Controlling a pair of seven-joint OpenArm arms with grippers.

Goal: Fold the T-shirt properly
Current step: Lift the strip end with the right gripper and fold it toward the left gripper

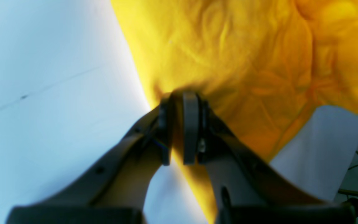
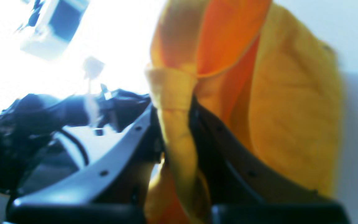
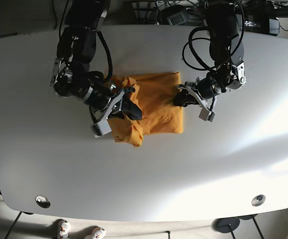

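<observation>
The yellow-orange T-shirt (image 3: 156, 104) lies partly folded in the middle of the white table (image 3: 144, 174). My left gripper (image 3: 180, 98), on the right in the base view, is shut on the shirt's right edge; the left wrist view shows its fingers (image 1: 190, 124) pinching the yellow cloth (image 1: 228, 56). On the shirt's left side, my right gripper (image 3: 132, 112) is shut on a bunched fold. In the right wrist view that cloth (image 2: 179, 133) runs between the jaws and hangs lifted, with a crumpled lump (image 3: 132, 134) below at the shirt's front left corner.
Cables and equipment (image 3: 178, 15) crowd the table's far edge behind the arms. Two round fittings (image 3: 43, 201) (image 3: 258, 200) sit near the front corners. Bare tabletop surrounds the shirt on all sides.
</observation>
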